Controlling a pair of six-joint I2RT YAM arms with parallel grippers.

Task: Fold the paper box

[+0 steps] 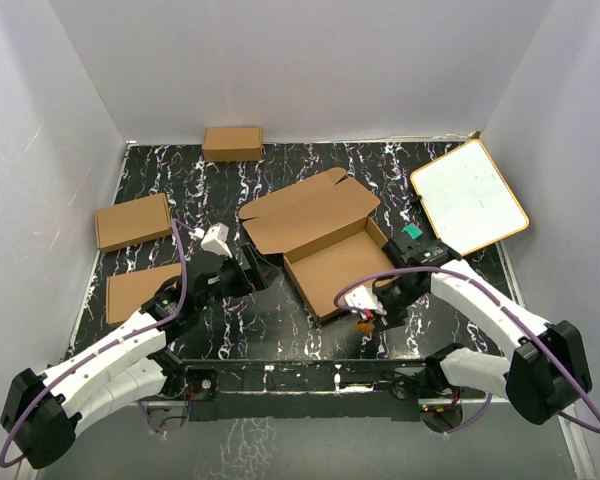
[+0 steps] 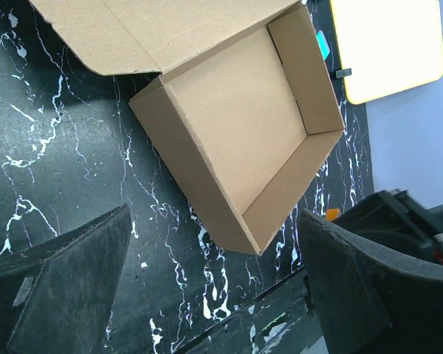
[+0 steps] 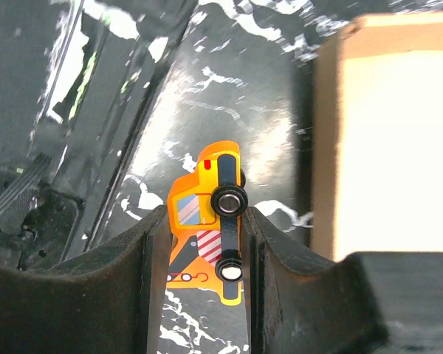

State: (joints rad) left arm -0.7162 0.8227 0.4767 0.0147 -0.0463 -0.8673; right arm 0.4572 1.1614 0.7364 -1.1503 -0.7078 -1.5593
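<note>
The paper box (image 1: 330,262) sat near the middle of the black marbled bench (image 1: 310,170). Its shallow tray was already formed with the walls standing, and its lid flap was thrown open on the far-left side. The left fingers (image 2: 66,287) were spread wide and held nothing, poised near the tray's near-left wall without touching it. The right fingers (image 3: 295,280) pinched a small orange toy truck (image 3: 207,206) between them close to the tray's near-right corner, with the cardboard wall just beside it, and a white board with a tan rim (image 1: 470,195) lay at the far right.
</note>
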